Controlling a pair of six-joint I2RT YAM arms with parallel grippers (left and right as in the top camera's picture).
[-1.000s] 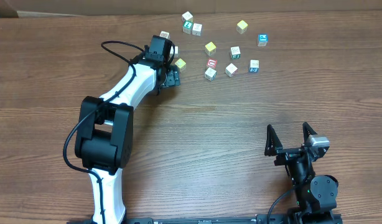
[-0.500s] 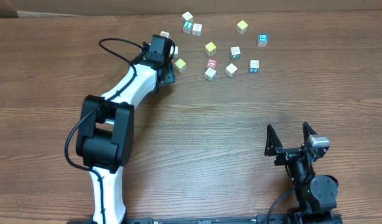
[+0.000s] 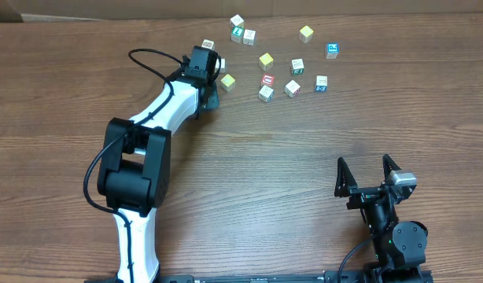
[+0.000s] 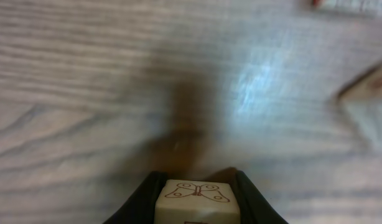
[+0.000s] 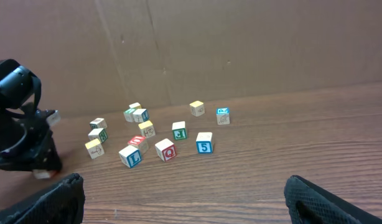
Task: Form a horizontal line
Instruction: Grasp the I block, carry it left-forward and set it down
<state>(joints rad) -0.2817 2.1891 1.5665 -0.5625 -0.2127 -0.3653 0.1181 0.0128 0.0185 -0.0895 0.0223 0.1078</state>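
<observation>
A pale wooden cube (image 4: 194, 198) with a brown butterfly drawn on its top sits between the two black fingers of my left gripper (image 4: 197, 180), which is shut on it. From overhead the left gripper (image 3: 208, 93) hides that cube; it stands just left of a yellow-faced cube (image 3: 227, 81). A second yellow cube (image 3: 266, 60) and a green-marked cube (image 3: 297, 67) lie in the loose scatter to the right. No line of cubes shows. My right gripper (image 3: 370, 177) stands open near the table's front right, with nothing between its fingers (image 5: 60, 199).
More cubes lie scattered at the back: a red-marked one (image 3: 267, 80), blue-marked ones (image 3: 332, 50) (image 3: 321, 82), a pale one (image 3: 208, 45) behind the left wrist. A cardboard wall (image 5: 241, 50) stands along the table's far edge.
The left gripper has closed from open onto the butterfly cube and stayed in about the same place. The right arm has not moved.
</observation>
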